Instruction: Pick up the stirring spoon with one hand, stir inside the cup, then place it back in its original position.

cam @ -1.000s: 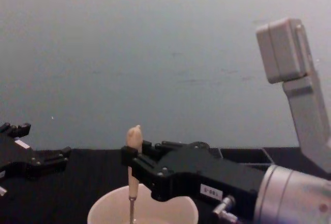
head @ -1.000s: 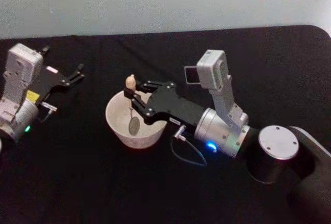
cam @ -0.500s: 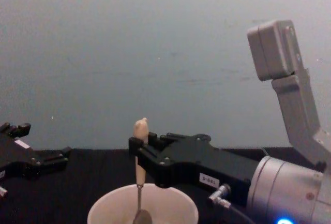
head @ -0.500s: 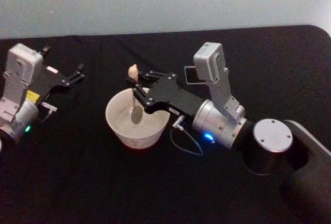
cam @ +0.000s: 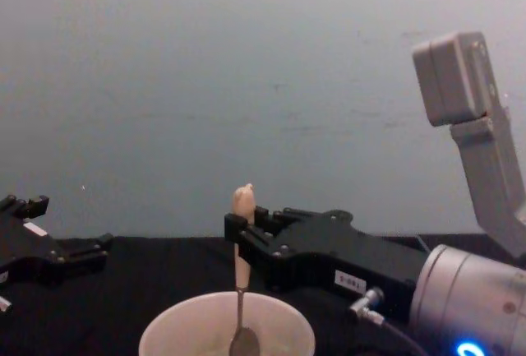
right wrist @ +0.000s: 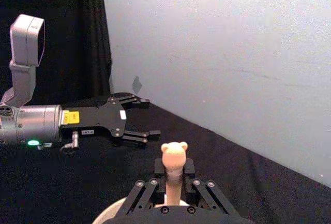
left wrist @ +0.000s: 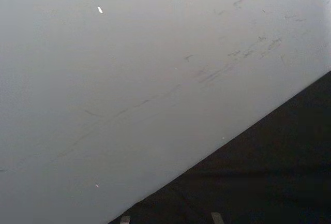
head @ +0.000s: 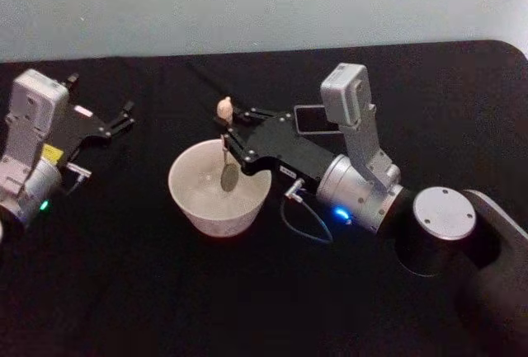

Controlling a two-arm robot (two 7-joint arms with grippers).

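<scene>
Cup point(head: 216, 209): quantity one. Spoon point(head: 228, 177): quantity one. Holder point(head: 307, 119): quantity one.

Grippers: quantity two, comprising the left gripper point(right wrist: 146, 117) and the right gripper point(head: 226, 132).

Arms: quantity two, comprising the left arm point(head: 25, 180) and the right arm point(head: 363, 196).

Wrist cameras: quantity two, comprising the left camera point(head: 37, 97) and the right camera point(head: 344, 93).

Cable point(head: 305, 229): quantity one. Table point(head: 247, 291): quantity one.

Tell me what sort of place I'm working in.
Probably a bare lab test bench: a table draped in black cloth, a plain pale wall behind, and a cream cup with the stirring spoon held in it by the right claw; left claw idles aside.
</scene>
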